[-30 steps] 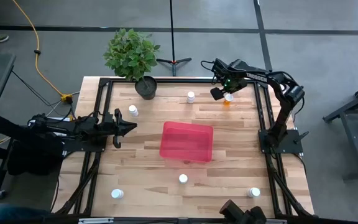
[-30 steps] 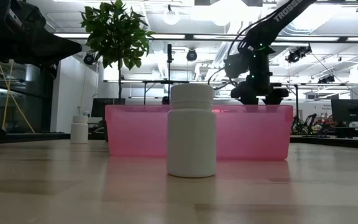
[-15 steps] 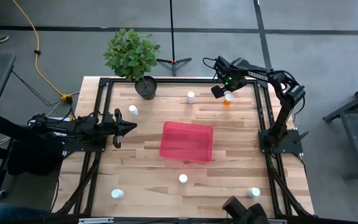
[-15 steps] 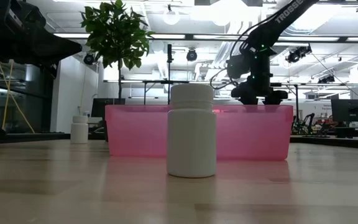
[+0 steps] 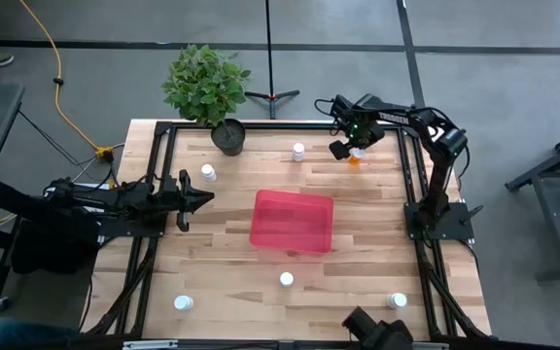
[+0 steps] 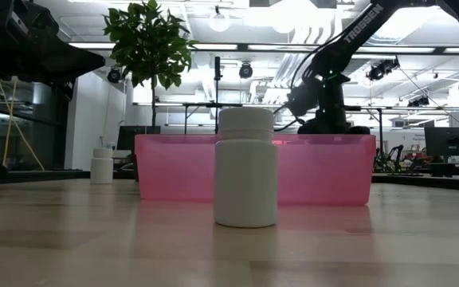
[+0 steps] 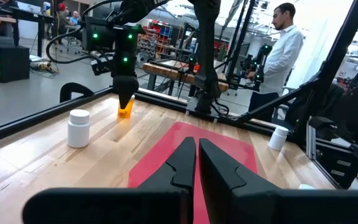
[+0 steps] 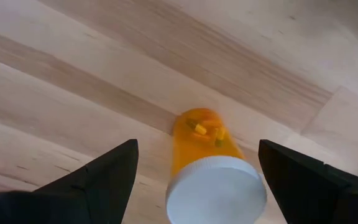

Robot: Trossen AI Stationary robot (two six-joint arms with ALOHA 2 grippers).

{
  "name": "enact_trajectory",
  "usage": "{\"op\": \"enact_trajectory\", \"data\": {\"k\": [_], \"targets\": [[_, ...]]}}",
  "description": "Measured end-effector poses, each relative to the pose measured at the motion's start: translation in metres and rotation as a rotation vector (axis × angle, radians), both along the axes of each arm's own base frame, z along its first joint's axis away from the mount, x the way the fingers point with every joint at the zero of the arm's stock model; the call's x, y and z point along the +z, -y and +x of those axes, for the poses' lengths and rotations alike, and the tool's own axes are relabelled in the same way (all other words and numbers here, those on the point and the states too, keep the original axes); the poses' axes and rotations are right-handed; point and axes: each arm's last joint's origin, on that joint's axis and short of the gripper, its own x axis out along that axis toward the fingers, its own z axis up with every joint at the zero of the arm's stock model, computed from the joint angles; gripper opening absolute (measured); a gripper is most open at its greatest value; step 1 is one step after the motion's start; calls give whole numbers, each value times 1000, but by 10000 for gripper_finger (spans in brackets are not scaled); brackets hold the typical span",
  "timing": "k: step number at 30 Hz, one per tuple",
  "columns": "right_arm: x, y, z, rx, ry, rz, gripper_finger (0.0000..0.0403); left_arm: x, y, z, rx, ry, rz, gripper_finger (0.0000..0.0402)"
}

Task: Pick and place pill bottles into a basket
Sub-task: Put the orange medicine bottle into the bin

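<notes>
Orange pill bottle (image 8: 213, 165) stands upright at the table's far right, axis vertical, directly under the right gripper (image 5: 346, 146), whose fingers gape wide either side of its cap. Left gripper (image 5: 202, 198), shut and empty, waits beside the basket (image 5: 293, 223).

Far side of the table (image 5: 358, 224) is the cramped bit: the right gripper (image 5: 346, 148) hangs over the orange bottle (image 5: 357, 157), fingers spread wide either side of its cap, bare wood all round it. A white bottle (image 5: 298, 151) stands near, and the plant pot (image 5: 228, 137) blocks the far left corner. The basket (image 5: 293, 221) fills the middle; wood on both sides of it lies open.
</notes>
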Motion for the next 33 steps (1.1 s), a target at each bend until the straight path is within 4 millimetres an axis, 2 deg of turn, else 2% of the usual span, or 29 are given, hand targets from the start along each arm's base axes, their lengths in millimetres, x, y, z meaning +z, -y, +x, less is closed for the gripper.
{"op": "enact_trajectory", "data": {"k": [9,33], "targets": [[-1,-3,-5,39,-90,16,323,0,0,0,0,0,-1,58],[-1,-2,-3,19,-50,10,321,0,0,0,0,0,-1,58]]}}
